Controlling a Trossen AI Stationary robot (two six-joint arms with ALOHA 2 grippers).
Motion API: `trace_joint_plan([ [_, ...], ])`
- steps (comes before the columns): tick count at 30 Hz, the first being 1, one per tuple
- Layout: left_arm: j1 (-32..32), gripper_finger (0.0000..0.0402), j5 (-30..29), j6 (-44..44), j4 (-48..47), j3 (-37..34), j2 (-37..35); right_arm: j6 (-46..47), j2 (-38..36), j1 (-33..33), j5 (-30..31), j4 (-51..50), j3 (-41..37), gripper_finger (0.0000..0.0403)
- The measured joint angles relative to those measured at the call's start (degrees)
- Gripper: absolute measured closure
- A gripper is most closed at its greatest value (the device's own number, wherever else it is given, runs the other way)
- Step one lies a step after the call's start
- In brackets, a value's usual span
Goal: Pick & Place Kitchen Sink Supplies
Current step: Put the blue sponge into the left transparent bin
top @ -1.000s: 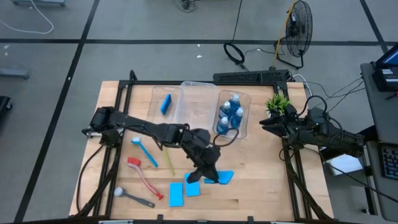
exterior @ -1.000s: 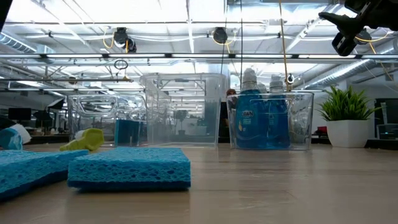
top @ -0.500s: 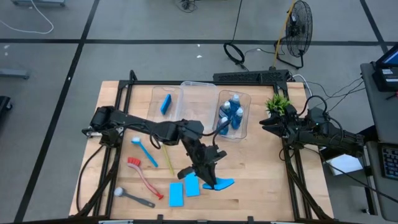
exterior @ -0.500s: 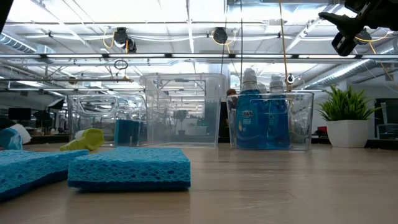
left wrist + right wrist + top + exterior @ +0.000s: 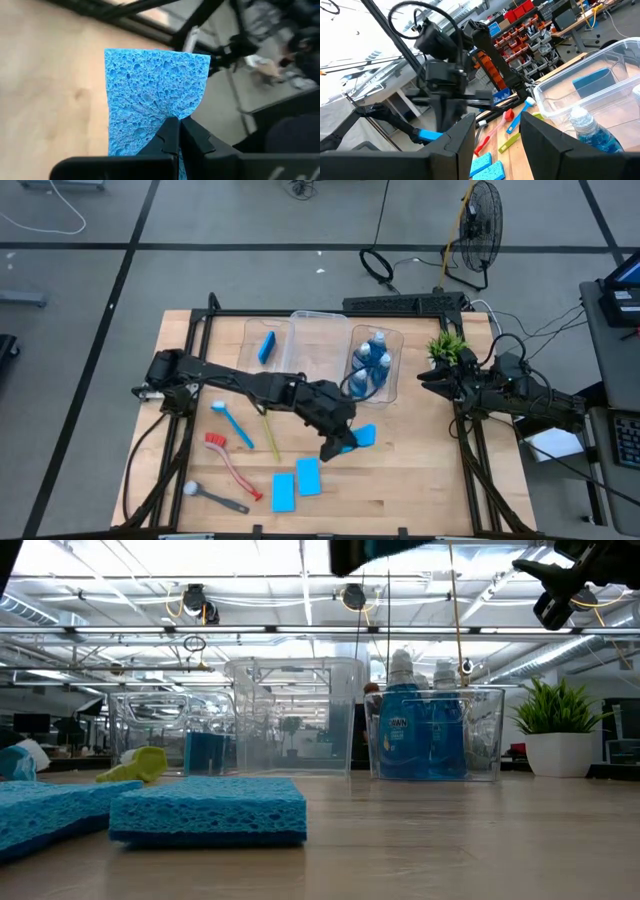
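Left gripper (image 5: 338,446) is pinched tight on a sponge (image 5: 361,437), carrying it above the table just short of the bottle bin (image 5: 392,376). Next I'd swing it over the bin holding the other sponge (image 5: 266,346), then release. Right gripper (image 5: 424,380) idles by the plant (image 5: 447,346), jaws apart.

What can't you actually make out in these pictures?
- Held sponge: in the left wrist view the left gripper covers its lower edge.
- Bottles: in the high view they crowd together in their bin, their labels unreadable.
- Sponge in the far bin: in the low view, only a dim blue patch through clear walls.
- Right gripper: in the right wrist view its finger bases run off the edge.
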Motion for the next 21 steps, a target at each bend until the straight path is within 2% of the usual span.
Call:
trace_joint_plan([
  [5,0.22,0.0401,-9.70,-0.26,-8.92,0.01,-6.11,0.00,-0.04,0.01,0.00,-0.09,-0.02,0.0261],
  [10,0.77,0.0401,-26.67,-2.29,-20.98,0.10,-14.53,-0.02,-0.02,0.00,-0.03,-0.66,-0.05,0.0261],
  [15,1.52,0.0401,-41.72,-8.30,-34.30,0.11,-21.38,-0.02,0.00,0.00,-0.02,-0.67,-0.07,0.0261],
  [18,2.48,0.0401,-47.65,-12.26,-41.08,0.10,-23.77,-0.02,0.00,0.00,-0.02,-0.63,-0.07,0.0261],
  [21,4.16,0.0401,-50.82,-15.29,-47.80,0.11,-24.87,-0.02,-0.02,0.00,0.00,-0.53,-0.07,0.0261],
])
